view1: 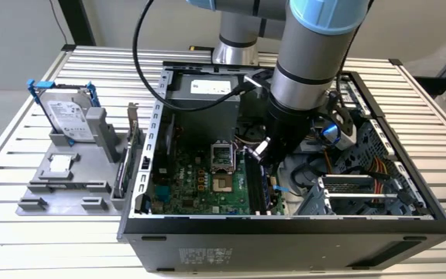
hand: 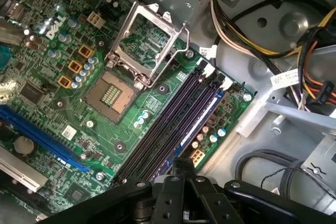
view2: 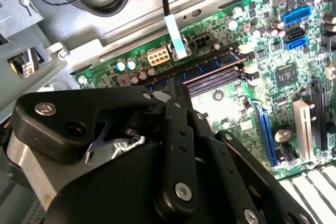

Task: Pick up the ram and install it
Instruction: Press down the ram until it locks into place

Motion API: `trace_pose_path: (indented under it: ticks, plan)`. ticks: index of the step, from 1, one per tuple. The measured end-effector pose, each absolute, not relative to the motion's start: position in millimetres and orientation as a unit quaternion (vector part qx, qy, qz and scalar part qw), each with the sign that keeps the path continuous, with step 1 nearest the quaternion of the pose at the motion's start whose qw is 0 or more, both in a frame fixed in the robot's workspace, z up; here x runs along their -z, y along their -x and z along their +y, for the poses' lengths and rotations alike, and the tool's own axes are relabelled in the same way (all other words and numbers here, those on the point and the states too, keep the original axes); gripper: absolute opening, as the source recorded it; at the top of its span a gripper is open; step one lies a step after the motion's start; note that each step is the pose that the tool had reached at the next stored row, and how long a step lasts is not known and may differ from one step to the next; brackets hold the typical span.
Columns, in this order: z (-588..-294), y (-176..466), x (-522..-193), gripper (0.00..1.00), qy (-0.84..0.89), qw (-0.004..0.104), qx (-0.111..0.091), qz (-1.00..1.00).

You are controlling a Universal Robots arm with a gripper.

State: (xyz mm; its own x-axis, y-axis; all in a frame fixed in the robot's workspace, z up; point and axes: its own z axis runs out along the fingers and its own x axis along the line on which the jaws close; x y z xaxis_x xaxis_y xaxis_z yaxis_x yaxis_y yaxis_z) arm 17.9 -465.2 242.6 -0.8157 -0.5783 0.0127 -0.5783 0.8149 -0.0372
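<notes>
The ram point(view2: 210, 66) is a narrow blue board with small dark chips. It stands on edge in the outermost memory slot of the green motherboard point(hand: 47, 77), next to the black slots point(hand: 168, 124). In the first wrist view the ram point(hand: 208, 112) runs from the white slot clips back under my gripper point(hand: 181, 162). In the second wrist view my gripper point(view2: 176, 92) is directly over the ram, its black fingers together on the ram's top edge. In the exterior view my gripper point(view1: 264, 158) reaches down into the open computer case point(view1: 285, 229).
A silver hard drive point(view1: 68, 116) with blue handles stands on the grey holder point(view1: 60, 186) at the exterior view's left, with a bracketed card point(view1: 130, 151) beside it. The open CPU socket point(hand: 113, 93) lies near the slots. Power cables point(hand: 252, 35) and a drive cage point(view1: 362, 195) crowd the other side.
</notes>
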Motion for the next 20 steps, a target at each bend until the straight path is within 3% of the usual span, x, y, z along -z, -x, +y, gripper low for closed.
trace_pose_path:
  ticks: [15, 20]
  plan:
    - [-465.2, -17.9, -242.7, 0.00, -0.361, -0.001, -0.019, -0.932]
    - [-465.2, -17.9, -242.7, 0.00, -0.387, -0.002, -0.010, -0.922]
